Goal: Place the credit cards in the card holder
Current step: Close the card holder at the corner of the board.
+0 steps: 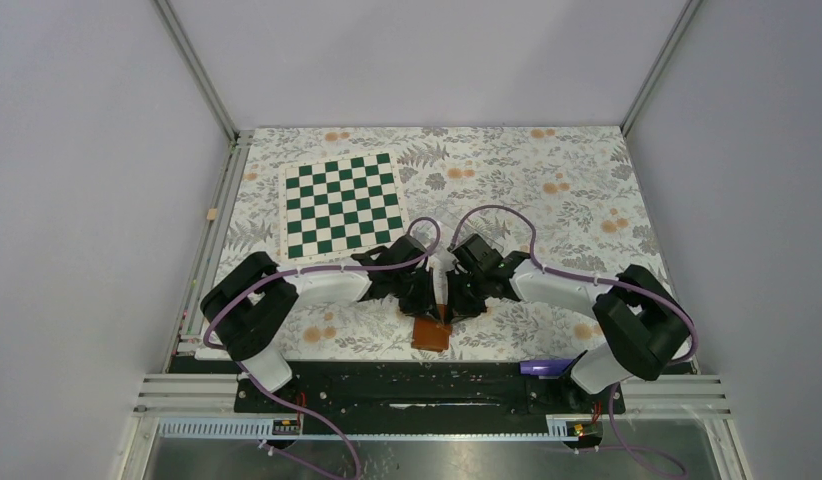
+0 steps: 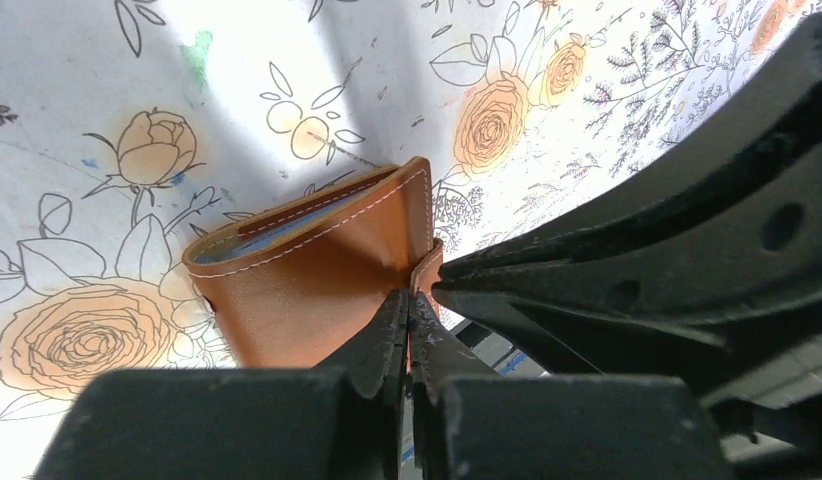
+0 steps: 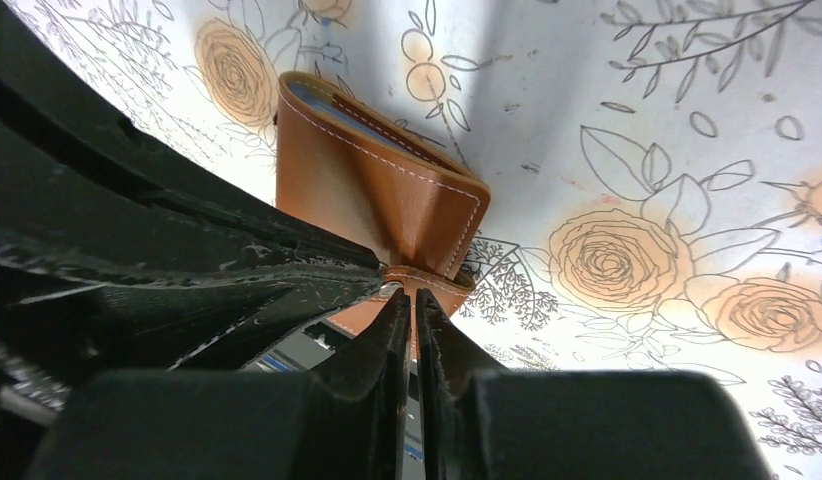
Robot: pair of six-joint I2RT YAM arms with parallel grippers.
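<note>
Card holder (image 2: 317, 270) edge pinched by left hand (image 2: 409, 300), right hand (image 3: 407, 297) (crowded).

I'm watching my left gripper (image 2: 409, 300) pinching tight on the lower edge of the brown card holder (image 2: 317, 270) — pale blue lining showing at its top — while the right gripper (image 2: 457, 282) is meeting that same edge over the floral cloth (image 2: 107, 100).

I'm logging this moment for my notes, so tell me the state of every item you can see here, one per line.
card holder: partly open, blue-grey sleeves showing, pinched at one edge from both sides.
left pincer: shut on the card holder's edge.
right pincer: closed on that same edge, only a thin slit between its fingers.
chessboard mat: lying flat, no pieces on it.
credit cards: none in view.
</note>
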